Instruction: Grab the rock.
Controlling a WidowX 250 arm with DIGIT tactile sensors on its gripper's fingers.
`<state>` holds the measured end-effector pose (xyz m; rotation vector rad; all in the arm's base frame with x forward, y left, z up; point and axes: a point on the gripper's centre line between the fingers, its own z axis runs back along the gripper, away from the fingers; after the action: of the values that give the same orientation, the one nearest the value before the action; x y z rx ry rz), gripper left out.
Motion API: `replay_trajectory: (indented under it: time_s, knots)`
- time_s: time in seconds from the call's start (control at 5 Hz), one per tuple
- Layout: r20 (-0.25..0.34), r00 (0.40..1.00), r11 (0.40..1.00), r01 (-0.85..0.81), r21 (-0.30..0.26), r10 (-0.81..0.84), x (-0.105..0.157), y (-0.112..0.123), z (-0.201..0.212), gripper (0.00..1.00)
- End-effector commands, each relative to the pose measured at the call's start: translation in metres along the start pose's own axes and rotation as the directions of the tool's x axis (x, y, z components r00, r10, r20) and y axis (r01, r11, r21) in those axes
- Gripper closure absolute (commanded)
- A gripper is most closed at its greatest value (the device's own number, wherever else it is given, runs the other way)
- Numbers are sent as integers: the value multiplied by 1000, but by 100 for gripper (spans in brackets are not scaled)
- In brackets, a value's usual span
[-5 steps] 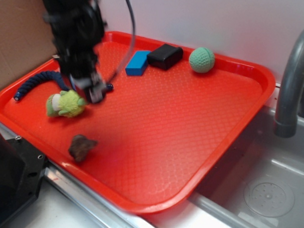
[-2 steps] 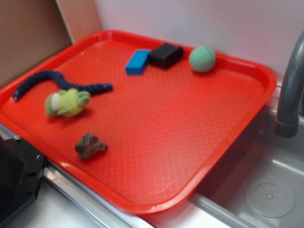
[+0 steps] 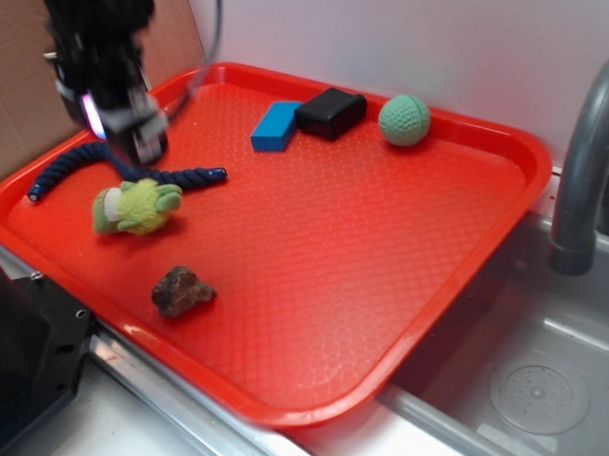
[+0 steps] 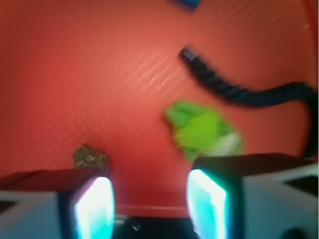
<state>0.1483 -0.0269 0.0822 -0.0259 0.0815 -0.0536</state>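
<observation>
The rock (image 3: pixel 182 290), a small lumpy brown-grey stone, lies near the front left edge of the red tray (image 3: pixel 387 285). It also shows in the wrist view (image 4: pixel 90 157), just above the left finger (image 4: pixel 94 206). My gripper (image 3: pixel 141 139) hangs above the tray's far left part, over the blue rope, well behind the rock. In the wrist view the gripper (image 4: pixel 152 204) is open, with only tray between the fingers.
A green-yellow plush toy (image 3: pixel 136 207) lies between gripper and rock, beside a dark blue rope (image 3: pixel 112 165). A blue block (image 3: pixel 275 126), a black block (image 3: pixel 330 112) and a green ball (image 3: pixel 405 119) sit at the back. A sink (image 3: pixel 530 380) and tap (image 3: pixel 583 168) are right.
The gripper was low beside the plush toy, left the exterior view, and now hangs farther back left over the rope. The rock sits slightly farther right than one second ago.
</observation>
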Motion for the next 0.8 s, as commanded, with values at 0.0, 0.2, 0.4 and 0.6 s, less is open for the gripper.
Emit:
replay_trajectory:
  time_s: [0.0,0.2,0.4,0.6]
  knots:
    - [30,999,996,-16,-89,19,-14,-28,-47,0]
    - [49,999,990,31,-136,-24,-17,-40,-46,0]
    - [56,997,988,56,-141,-49,-20,-43,-46,0]
    - [34,997,989,77,-125,-74,-21,-42,-54,0]
